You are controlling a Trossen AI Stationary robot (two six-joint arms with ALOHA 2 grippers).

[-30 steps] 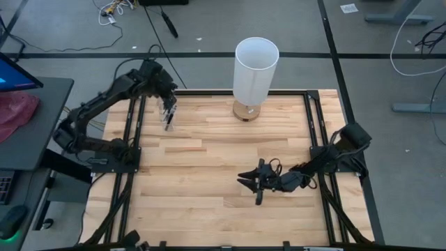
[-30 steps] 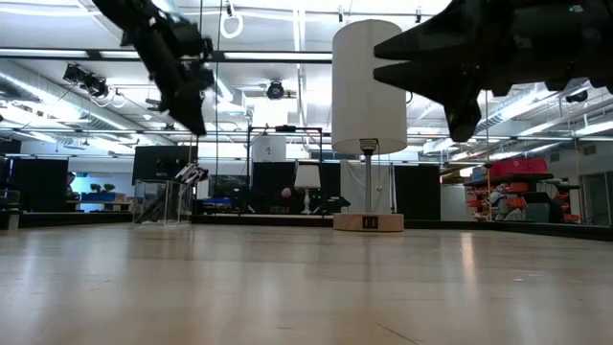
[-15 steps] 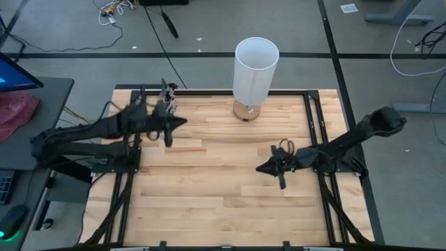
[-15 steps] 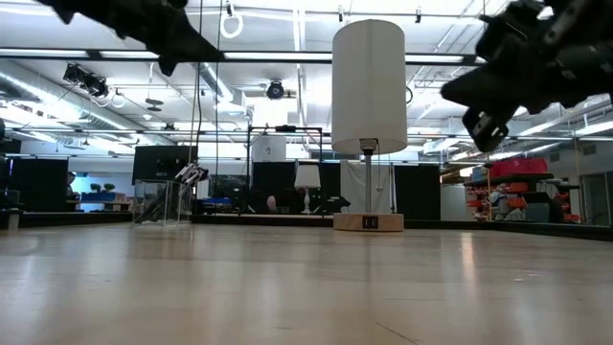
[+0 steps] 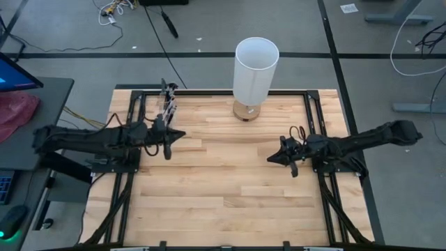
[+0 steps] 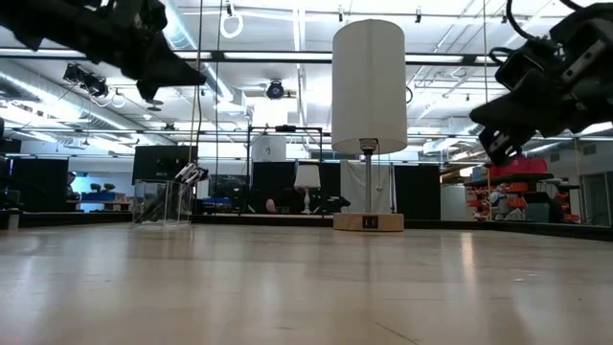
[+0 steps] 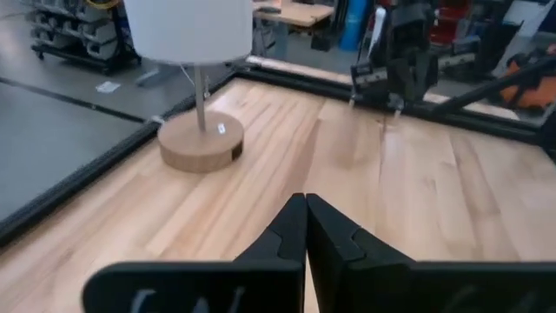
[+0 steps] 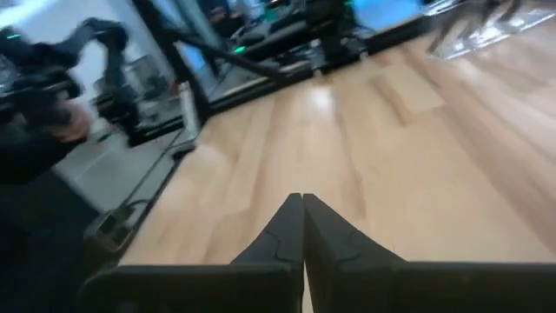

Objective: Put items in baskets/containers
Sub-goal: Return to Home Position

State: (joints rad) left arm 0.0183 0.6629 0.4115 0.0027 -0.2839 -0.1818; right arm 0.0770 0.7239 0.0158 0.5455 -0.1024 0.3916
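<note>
A clear cup (image 5: 168, 104) stands at the table's far left corner with several thin dark brushes (image 6: 191, 173) leaning in it, tips up; the low view shows the cup (image 6: 161, 200) far back on the left. My left gripper (image 5: 180, 135) hangs shut and level just near of the cup, pointing toward the table's right edge, with nothing in it. My right gripper (image 5: 272, 157) is shut and empty right of the table's middle, above the wood, pointing left. Both wrist views show closed fingertips: left (image 7: 305, 205), right (image 8: 302, 205).
A lamp with a white shade (image 5: 256, 66) and a round wooden base (image 7: 201, 144) stands at the middle of the far edge. A black frame (image 5: 312, 115) runs around the wooden table top (image 5: 216, 195). Bare wood lies between and near of the two grippers.
My left gripper has swung from pointing down beside the cup to lying level, pointing right, as its arm folded back, and it has shut. My right gripper has drawn back toward the table's right and far edges and has shut. The cup and brushes have stayed put.
</note>
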